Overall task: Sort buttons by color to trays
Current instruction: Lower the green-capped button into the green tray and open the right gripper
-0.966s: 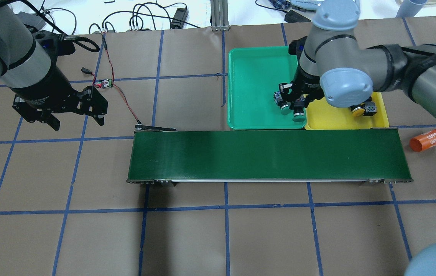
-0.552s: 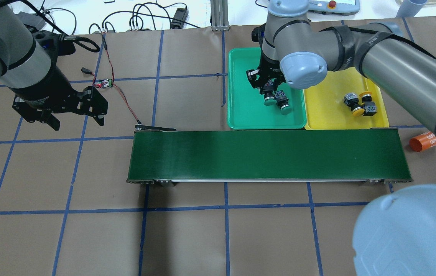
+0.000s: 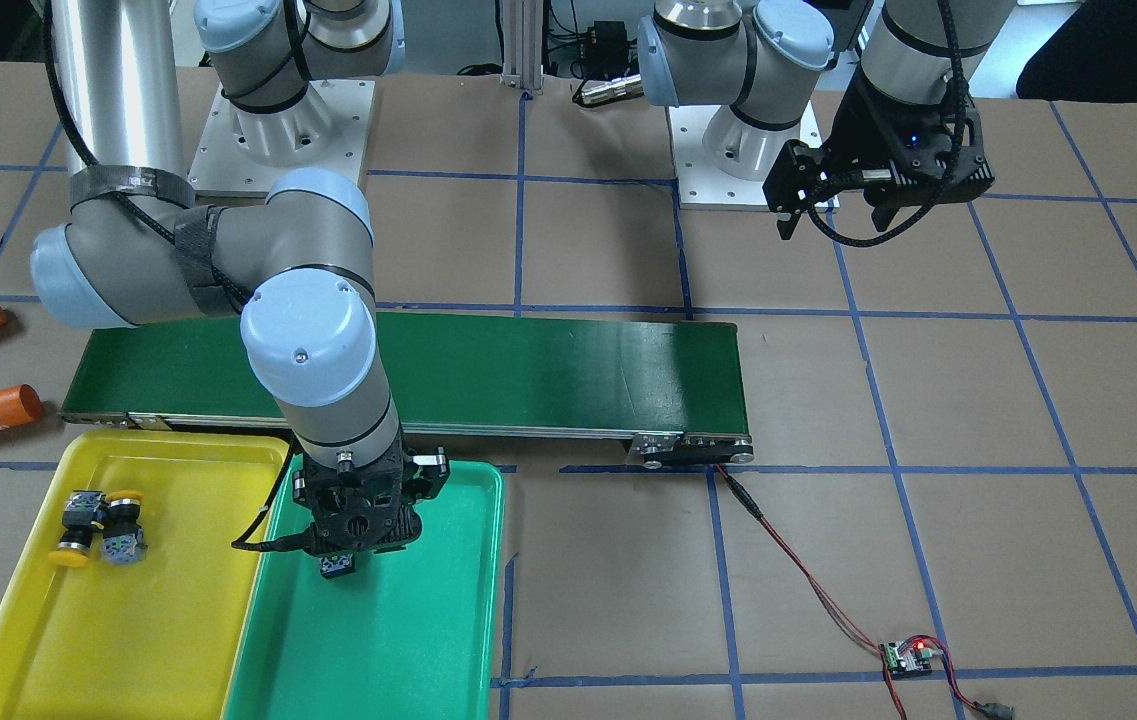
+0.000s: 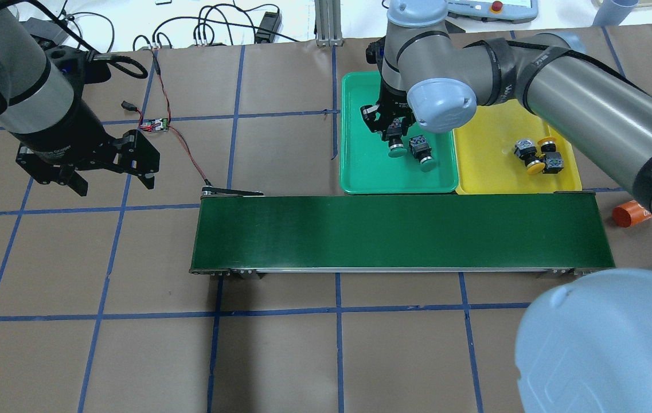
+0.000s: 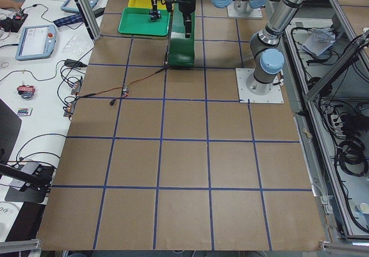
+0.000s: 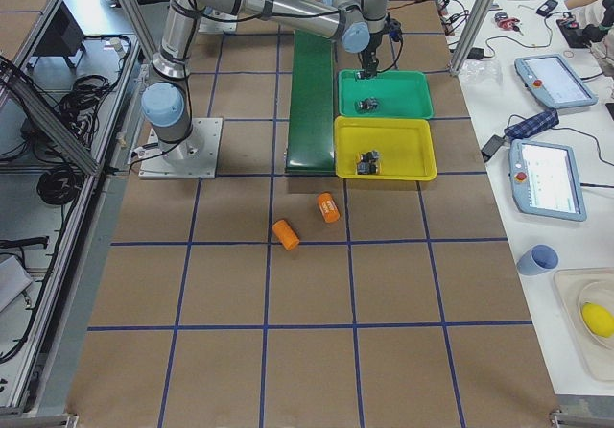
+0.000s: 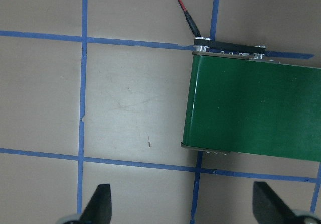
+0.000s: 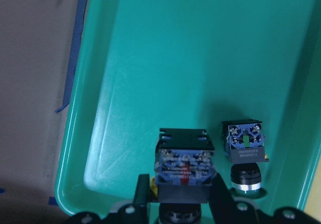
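Right gripper (image 4: 393, 136) is over the green tray (image 4: 360, 172), and its fingers (image 8: 142, 196) are pinching a green button (image 8: 184, 170) by the black body, contact block facing up at my wrist camera. A second green button (image 4: 422, 155) lies on the tray floor just beside those fingers, on the yellow-tray side. The yellow tray (image 4: 489, 172) holds both yellow buttons (image 4: 534, 166), pressed against each other, well apart from the fingers. Left gripper (image 7: 183, 209) hangs over the brown table paper with its fingers spread wide, and the end of the conveyor belt (image 7: 256, 108) lies ahead of its fingertips.

Now the hard bits. On the wrist view the pinched button's cap hides under its own block, and I can't tell whether it touches the tray floor. From the front, the right arm covers part of the second green button. An orange cylinder (image 4: 627, 215) is half cut off behind that arm.
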### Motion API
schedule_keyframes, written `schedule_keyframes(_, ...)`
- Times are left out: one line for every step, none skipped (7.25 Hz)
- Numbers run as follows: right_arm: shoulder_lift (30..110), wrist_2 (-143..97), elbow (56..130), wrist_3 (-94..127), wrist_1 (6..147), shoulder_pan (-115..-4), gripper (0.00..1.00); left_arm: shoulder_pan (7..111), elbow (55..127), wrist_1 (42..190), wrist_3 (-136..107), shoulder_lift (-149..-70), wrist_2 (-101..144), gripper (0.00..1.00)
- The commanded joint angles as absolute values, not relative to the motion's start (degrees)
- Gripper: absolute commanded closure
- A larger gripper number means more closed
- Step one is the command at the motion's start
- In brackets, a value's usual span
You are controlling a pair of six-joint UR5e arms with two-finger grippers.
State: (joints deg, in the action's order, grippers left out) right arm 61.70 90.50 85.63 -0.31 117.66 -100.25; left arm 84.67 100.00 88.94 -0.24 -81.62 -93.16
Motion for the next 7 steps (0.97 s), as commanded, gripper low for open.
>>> schedule_keyframes(61.70, 90.62, 85.69, -0.35, 117.68, -100.20, 0.47, 84.55, 100.02, 88.86, -0.26, -81.65, -95.44, 0.00)
schedule_keyframes(62.13, 90.44, 85.78, -0.35, 117.51, -99.67, 0.47, 84.55, 100.02, 88.77, -0.26, -81.65, -95.45, 0.00)
schedule_keyframes(62.83, 90.53, 85.87, -0.35, 116.90, -99.15, 0.46, 84.55, 99.85, 88.60, -0.26, -81.82, -95.28, 0.00)
schedule_keyframes(65.45, 90.53, 85.96, -0.35, 114.72, -99.23, 0.46, 84.55, 99.93, 88.59, -0.26, -81.74, -94.58, 0.00)
schedule_keyframes(69.48, 90.53, 86.04, -0.44, 109.56, -98.97, 0.47, 84.55, 99.58, 88.51, -0.18, -81.65, -94.40, 0.00)
schedule_keyframes(74.05, 90.44, 86.04, -1.14, 104.64, -98.09, 0.46, 84.55, 98.88, 88.51, -0.18, -82.43, -94.22, 0.00)
schedule_keyframes(78.79, 90.61, 86.57, -4.27, 100.33, -96.52, 0.35, 84.72, 98.79, 88.51, -0.26, -82.53, -92.04, 0.00)
